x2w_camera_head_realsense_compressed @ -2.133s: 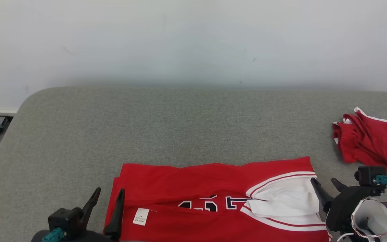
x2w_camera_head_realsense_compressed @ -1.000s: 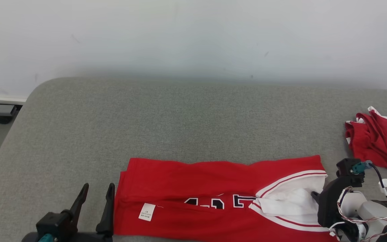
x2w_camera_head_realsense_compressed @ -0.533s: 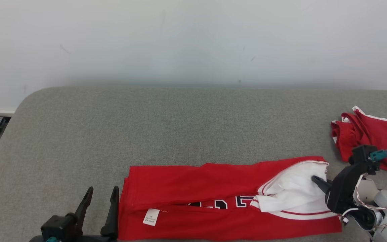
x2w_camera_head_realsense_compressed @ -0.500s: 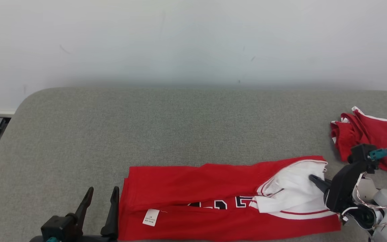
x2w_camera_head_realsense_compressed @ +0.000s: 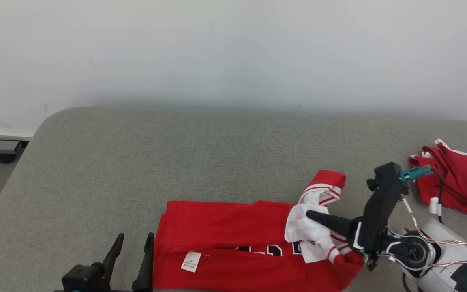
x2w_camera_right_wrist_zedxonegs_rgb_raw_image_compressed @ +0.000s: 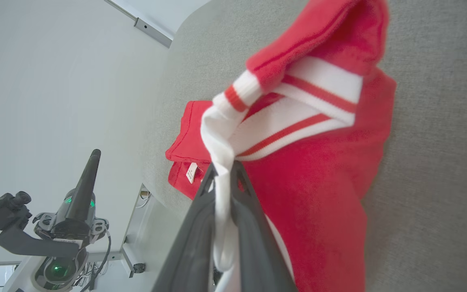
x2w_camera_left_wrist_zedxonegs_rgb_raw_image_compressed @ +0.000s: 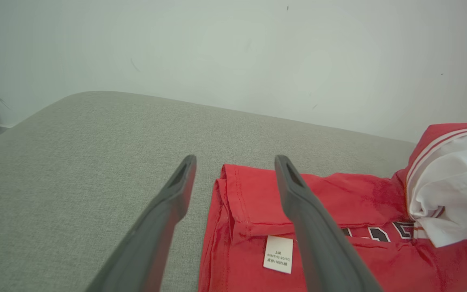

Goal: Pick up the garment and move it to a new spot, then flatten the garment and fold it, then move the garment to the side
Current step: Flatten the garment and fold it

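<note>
Right claw (x2w_camera_head_realsense_compressed: 309, 214): fingers together, clamped on the white inner layer (x2w_camera_right_wrist_zedxonegs_rgb_raw_image_compressed: 220, 134) at the garment's right end. That end is lifted off the bench (x2w_camera_head_realsense_compressed: 176, 154) and bunched.
Left claw (x2w_camera_head_realsense_compressed: 135, 240): fingers wide apart, holding nothing, just beside the garment's left edge, near the care label (x2w_camera_head_realsense_compressed: 191, 261).
Garment (x2w_camera_head_realsense_compressed: 225, 227): red jersey along the near side of the bench. Its left part lies flat and its right end hangs from my right claw.
Risk, grip: the pinch looks thin, perhaps one layer only. I judge it could slip, or draw the white layer out and leave the red behind, giving a skewed fold.
Risk, drag: nothing pins the left edge. Carrying the fold leftward could slide or rumple the whole piece.
Risk, edge: the near hem sits close to the bench front and could creep off.
Risk, snag: the second red garment (x2w_camera_head_realsense_compressed: 460, 186) lies near my right arm's cables.
</note>
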Available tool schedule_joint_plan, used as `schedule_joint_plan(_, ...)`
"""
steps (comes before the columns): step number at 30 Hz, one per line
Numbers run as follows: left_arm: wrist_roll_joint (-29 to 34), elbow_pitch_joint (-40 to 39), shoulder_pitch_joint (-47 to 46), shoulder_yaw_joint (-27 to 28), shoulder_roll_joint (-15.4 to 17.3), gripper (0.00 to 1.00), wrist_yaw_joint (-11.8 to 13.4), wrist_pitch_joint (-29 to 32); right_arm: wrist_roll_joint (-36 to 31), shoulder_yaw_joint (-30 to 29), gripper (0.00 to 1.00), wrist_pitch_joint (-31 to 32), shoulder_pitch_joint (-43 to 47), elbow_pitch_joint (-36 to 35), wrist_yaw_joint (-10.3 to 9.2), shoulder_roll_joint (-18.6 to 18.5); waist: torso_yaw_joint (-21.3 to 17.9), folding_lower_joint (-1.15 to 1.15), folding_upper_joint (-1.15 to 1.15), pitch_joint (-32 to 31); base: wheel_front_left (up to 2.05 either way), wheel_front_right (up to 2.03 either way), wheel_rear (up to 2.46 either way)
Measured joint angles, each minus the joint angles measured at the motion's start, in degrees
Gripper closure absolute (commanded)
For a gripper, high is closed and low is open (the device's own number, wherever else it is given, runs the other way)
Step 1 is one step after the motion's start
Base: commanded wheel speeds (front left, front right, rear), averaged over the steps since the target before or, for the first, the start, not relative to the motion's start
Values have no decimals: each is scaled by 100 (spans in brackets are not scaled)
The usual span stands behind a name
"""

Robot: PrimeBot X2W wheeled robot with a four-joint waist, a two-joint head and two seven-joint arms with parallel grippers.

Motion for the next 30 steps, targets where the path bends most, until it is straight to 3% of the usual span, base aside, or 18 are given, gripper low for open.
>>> schedule_joint_plan(5, -1, 15, -3, -5, -24, 0, 0, 40, 141, -26, 100, -15, -17, -103, -13, 269, 151, 0, 0, 8, 0, 0, 0)
schedule_joint_plan(15, -1, 14, -33, -57, -67, 0, -8, 42, 140, 12, 100, -149, -104, -74, -324, 791, 421, 0, 0, 77, 0, 0, 0)
schedule_joint_plan(22, 0, 16, -213, -144, -147, 0, -14, 47, 71, 62, 100, -350, -397, 233, -595, 1201, 602, 0, 0, 187, 0, 0, 0)
schedule_joint_plan(30, 57, 83, -389, -218, -243, 0, -60, 47, -19, 143, 100, -470, -614, 633, -719, 1602, 818, 0, 0, 307, 0, 0, 0)
